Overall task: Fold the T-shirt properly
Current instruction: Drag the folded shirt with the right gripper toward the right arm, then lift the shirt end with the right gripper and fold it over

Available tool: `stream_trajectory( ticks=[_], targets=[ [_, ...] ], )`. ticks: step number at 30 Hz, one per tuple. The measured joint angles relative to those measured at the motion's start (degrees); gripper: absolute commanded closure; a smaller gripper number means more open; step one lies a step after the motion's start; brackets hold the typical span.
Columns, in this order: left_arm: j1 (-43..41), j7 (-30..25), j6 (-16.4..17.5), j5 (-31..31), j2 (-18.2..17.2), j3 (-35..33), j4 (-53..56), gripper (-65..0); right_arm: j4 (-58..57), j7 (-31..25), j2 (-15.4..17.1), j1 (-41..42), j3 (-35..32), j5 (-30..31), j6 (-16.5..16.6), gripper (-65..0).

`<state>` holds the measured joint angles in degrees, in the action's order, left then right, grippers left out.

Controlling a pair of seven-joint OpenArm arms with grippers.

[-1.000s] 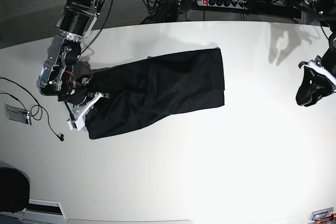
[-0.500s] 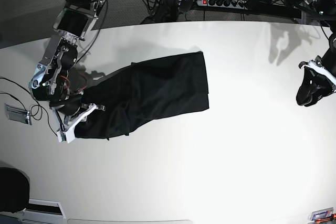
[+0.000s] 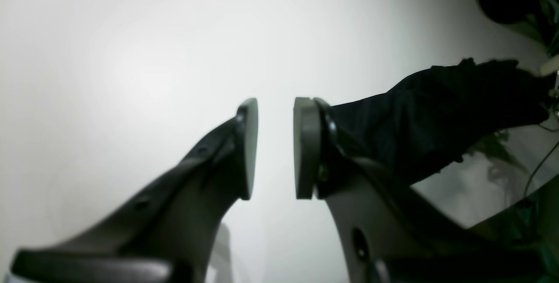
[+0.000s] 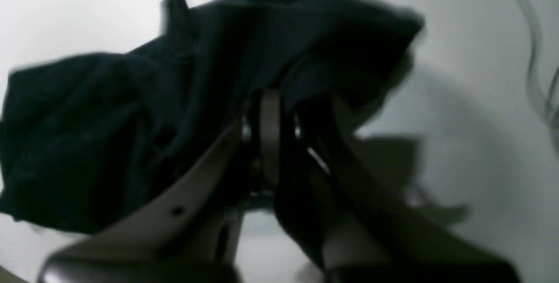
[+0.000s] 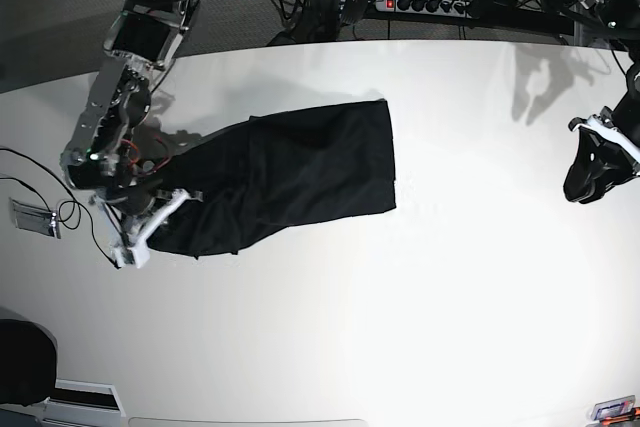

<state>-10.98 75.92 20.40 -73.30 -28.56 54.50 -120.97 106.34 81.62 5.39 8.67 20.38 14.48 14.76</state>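
Observation:
The black T-shirt (image 5: 300, 172) lies partly folded and rumpled on the white table (image 5: 400, 327), left of centre. My right gripper (image 5: 168, 209) is at the shirt's left end and shut on a bunched fold of it. In the right wrist view the cloth (image 4: 131, 117) drapes over the closed fingers of my right gripper (image 4: 281, 112). My left gripper (image 5: 582, 187) hovers at the far right, well away from the shirt. In the left wrist view the left gripper (image 3: 275, 147) is open by a narrow gap with nothing in it, and the shirt (image 3: 436, 108) shows beyond.
A thin black cable (image 5: 85, 222) and a small grey device (image 5: 33, 217) lie at the table's left edge. A power strip (image 5: 430, 4) and tangled leads sit behind the far edge. A dark round object (image 5: 20, 362) stands off the front left corner.
My right gripper has dragged the shirt leftward and a little toward the front, so its right edge sits further left and the left end is more bunched. The left arm has not moved.

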Motion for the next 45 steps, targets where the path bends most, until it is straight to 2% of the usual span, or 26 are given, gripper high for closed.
stream_trajectory(
  ticks=[7,10,14,18,21,24,27,33,39,45],
  targets=[
    [-0.15,0.0,0.0,0.02,0.0,0.0,0.0,-14.4,2.82,-0.39,-0.31,0.22,-9.03,-10.91,0.0,0.0],
    [-0.04,-0.02,0.0,0.04,0.0,0.0,0.0,-14.4,2.86,-0.52,-1.9,0.2,-12.48,-14.47,-0.04,0.0],
    [-0.09,0.0,0.0,0.04,-0.02,-0.02,0.0,-14.4,3.56,-2.6,-2.97,-4.94,-17.14,-17.38,0.11,0.0],
    [0.02,-0.02,0.02,-0.04,0.11,-0.07,0.0,-14.4,2.8,-0.9,-5.22,-13.07,-22.18,-28.59,-0.48,0.0],
    [-0.02,-0.15,0.0,0.02,0.11,-0.09,0.0,-14.4,3.06,-5.01,-6.69,-12.72,-27.87,-35.23,0.04,0.0],
    [0.0,-0.04,0.0,0.0,0.11,-0.09,0.02,-14.4,3.32,-5.25,-7.5,-12.87,-32.35,-42.16,0.13,0.0],
    [0.0,-0.02,0.0,0.04,0.11,-0.11,0.02,-14.4,3.19,-4.07,-7.54,-12.48,-32.17,-43.95,0.2,0.0],
    [0.0,-0.02,0.0,0.0,0.11,-0.09,0.02,-14.4,3.39,-3.74,-10.19,-9.7,-27.8,-44.96,-0.07,0.0],
    [0.0,-0.02,0.0,0.02,0.11,-0.11,0.04,-14.4,4.28,-4.48,-13.7,-8.68,-32.72,-45.88,0.0,0.0],
    [-0.17,-0.02,0.0,0.2,0.11,-0.11,0.07,-14.4,4.31,-3.91,-13.62,-9.53,-38.75,-52.04,0.04,0.0]
  ],
)
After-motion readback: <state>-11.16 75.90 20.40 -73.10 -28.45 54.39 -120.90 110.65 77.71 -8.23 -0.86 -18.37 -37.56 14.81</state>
